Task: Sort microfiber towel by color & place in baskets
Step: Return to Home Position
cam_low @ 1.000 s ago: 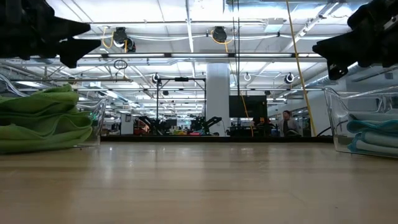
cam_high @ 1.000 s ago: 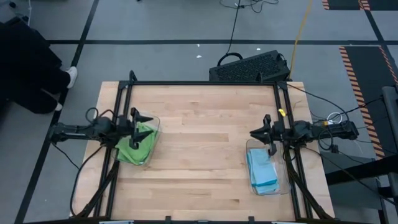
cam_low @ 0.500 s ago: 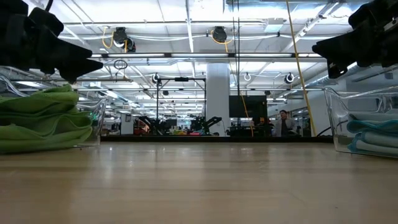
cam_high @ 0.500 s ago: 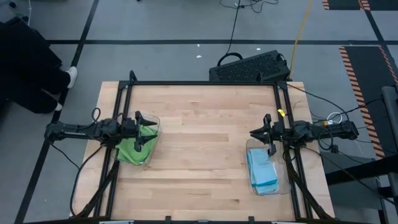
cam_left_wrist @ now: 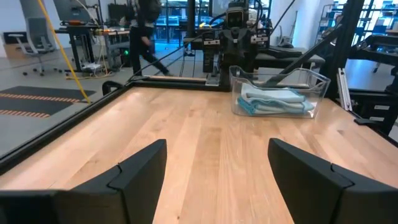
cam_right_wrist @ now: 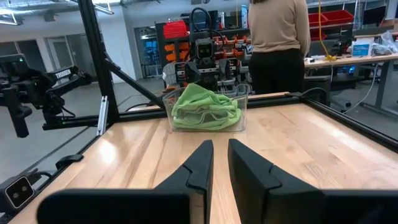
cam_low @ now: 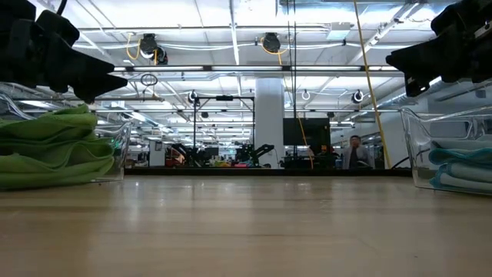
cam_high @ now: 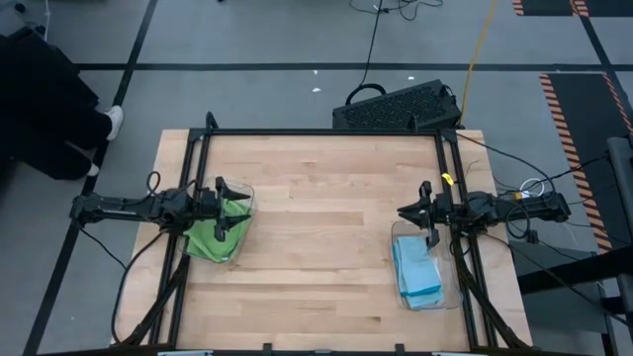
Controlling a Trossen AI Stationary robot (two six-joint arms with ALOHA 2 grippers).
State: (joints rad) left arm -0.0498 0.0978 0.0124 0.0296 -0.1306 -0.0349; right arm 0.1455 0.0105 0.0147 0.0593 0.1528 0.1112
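A wooden table (cam_high: 316,257) is seen from above, with a dark robot arm reaching in from each side. Since a second ago the left arm's outer end has slid slightly farther out. In the low view its claw now sits lower, just above the green pile. Over the last half second it has not moved.

The left gripper (cam_left_wrist: 217,143) hangs over the left clear bin (cam_high: 246,198), fingers spread wide, holding nothing. The right arm is unchanged. The right gripper (cam_right_wrist: 221,144) hovers at the far end of the right clear bin (cam_high: 452,297), its fingers nearly together with only a thin slit between them, and empty.

Folded lime green towels (cam_high: 211,239) fill the left bin, and folded light blue towels (cam_high: 417,272) lie in the right one. A black crate (cam_high: 396,107) sits beyond the table's far edge. Far off in the room, a person (cam_low: 355,150) has shifted slightly.
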